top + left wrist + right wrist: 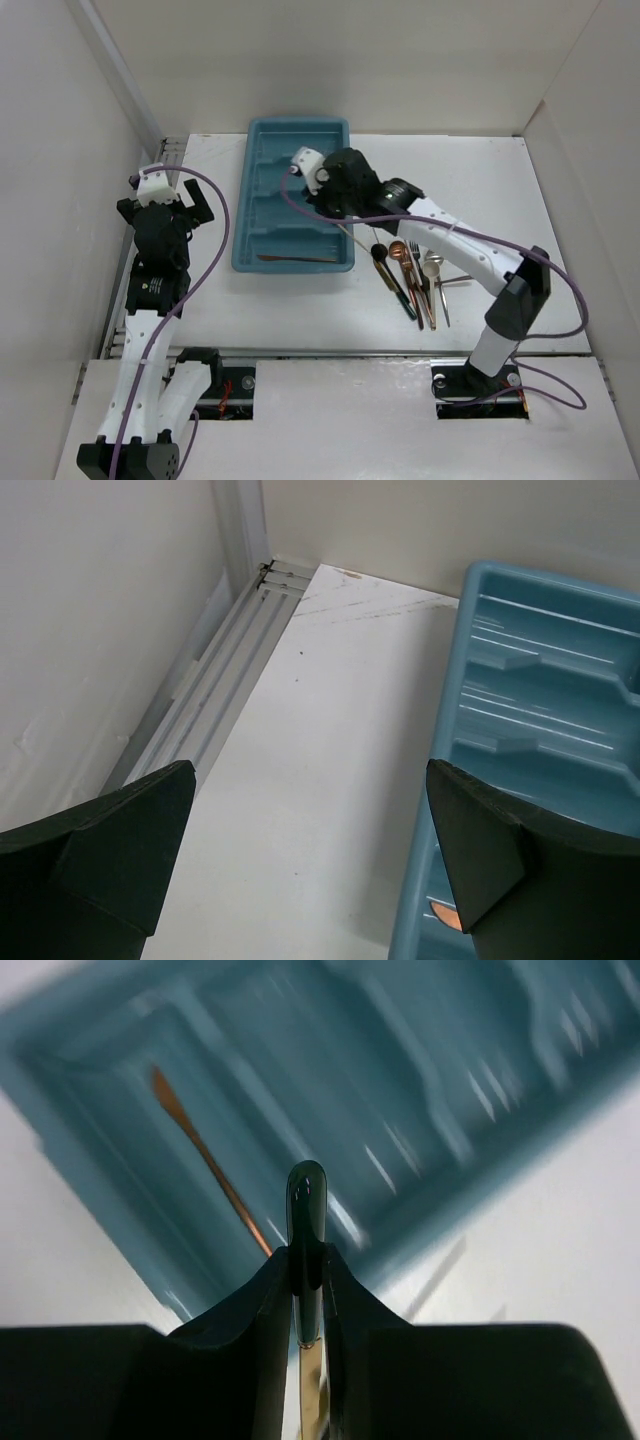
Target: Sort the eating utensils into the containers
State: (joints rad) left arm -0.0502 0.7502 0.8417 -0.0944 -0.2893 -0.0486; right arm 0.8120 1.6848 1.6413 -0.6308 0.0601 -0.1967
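**Holding a thin utensil over the teal tray**

Your right gripper (pixel 306 1260) is pressed tight on a black-tipped utensil (pixel 306 1195). The round black end sticks out past the fingers, and a gold part shows lower down. I cannot tell if it is a spoon, a knife or a chopstick. It hangs above the teal tray (pixel 242 225), which looks blurry in the right wrist view.

One copper utensil (pixel 295 259) lies in the near slot of the tray. The other utensils (pixel 415 275) sit in a pile on the table (pixel 480 180), just to the right of the tray's near corner.

Your left gripper (pixel 310 780) is spread wide and holds nothing. It hovers over the table to the left of the tray.

The held utensil looks light, hard and stiff, so I think it will not bend. It also looks smooth and very thin, so it may slip or swing in the fingers. You seem to be pinching it close to one end, and the long part could tip. For the ones in the pile, I would take hold near the middle of the handle.
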